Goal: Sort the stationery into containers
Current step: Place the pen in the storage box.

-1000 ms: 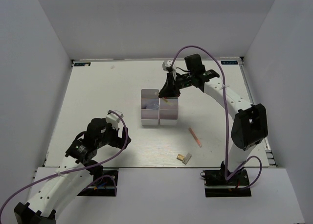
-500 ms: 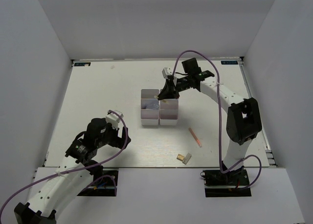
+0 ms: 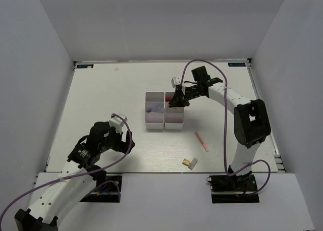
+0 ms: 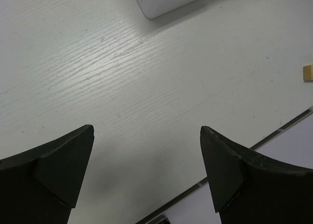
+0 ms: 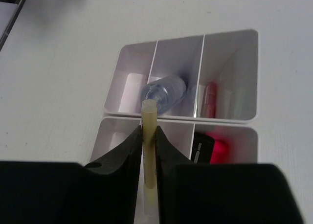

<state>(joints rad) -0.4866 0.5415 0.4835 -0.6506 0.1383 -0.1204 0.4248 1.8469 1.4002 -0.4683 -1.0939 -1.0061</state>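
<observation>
My right gripper (image 5: 148, 131) is shut on a pale yellow-green stick (image 5: 148, 111) that stands up between its fingers. It hangs over the right one of two white three-compartment containers (image 3: 174, 124), near its far end (image 3: 177, 97). That tray (image 5: 105, 131) holds a red-capped black marker (image 5: 210, 148) in an end compartment. The other tray (image 5: 254, 35) holds a clear bluish tube (image 5: 164, 89) in its middle compartment and a pink piece (image 5: 210, 99) in an end one. My left gripper (image 4: 146, 131) is open over bare table at the near left.
A thin orange pen (image 3: 201, 141) lies on the table right of the trays. A tan block (image 3: 190, 163) sits near the front edge, also at the right edge of the left wrist view (image 4: 307, 72). White walls enclose the table.
My right wrist has swung and shifted slightly right over the right tray, still holding the stick. The left arm has not moved.
</observation>
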